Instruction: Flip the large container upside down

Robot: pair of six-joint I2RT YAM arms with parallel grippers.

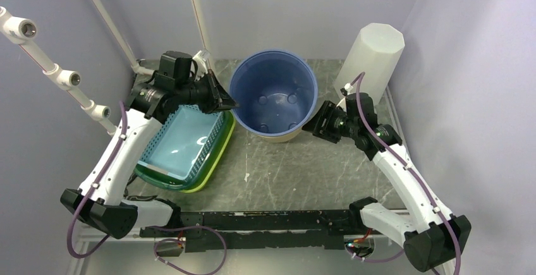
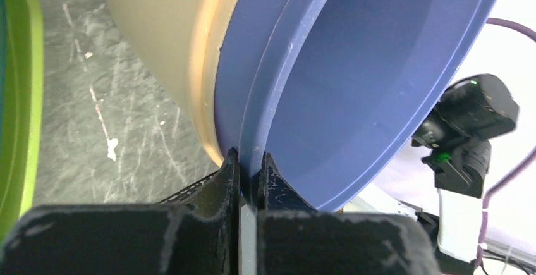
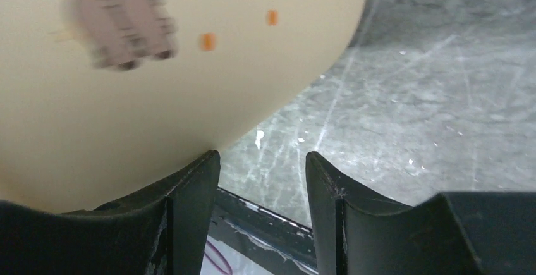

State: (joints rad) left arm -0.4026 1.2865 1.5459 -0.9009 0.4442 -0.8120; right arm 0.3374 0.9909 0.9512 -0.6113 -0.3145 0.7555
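The left hand (image 1: 231, 104) is clenched on the rim of the large blue bucket (image 1: 273, 95). Its wrist view shows one finger against the beige outer wall and the other inside the blue lining, with the lip pinched between them. The rim is the only thin edge this container offers, so a pinch there serves as a handle for tipping. The bucket sits mouth up on the bench (image 1: 297, 171), directly ahead of that hand's fingertips. Whether its base has left the surface I cannot tell, and the turn is not yet made.

The right hand (image 1: 314, 125) is released and grasps nothing, with its fingers spread low at the opposite side of the bucket. In its own camera one finger sits right at the beige wall, touching or nearly so, and the other has bare bench ahead of it. Low and opposite the pinch, it looks placed to brace or push the wall as the bucket goes over.

Under the left wrist a teal basket (image 1: 183, 139) lies nested in a green basket (image 1: 216, 161). Beyond the right hand stands a white faceted tub (image 1: 373, 54). Both crowd the bucket, so the rollover probably has to go toward the bare bench near the arm bases.
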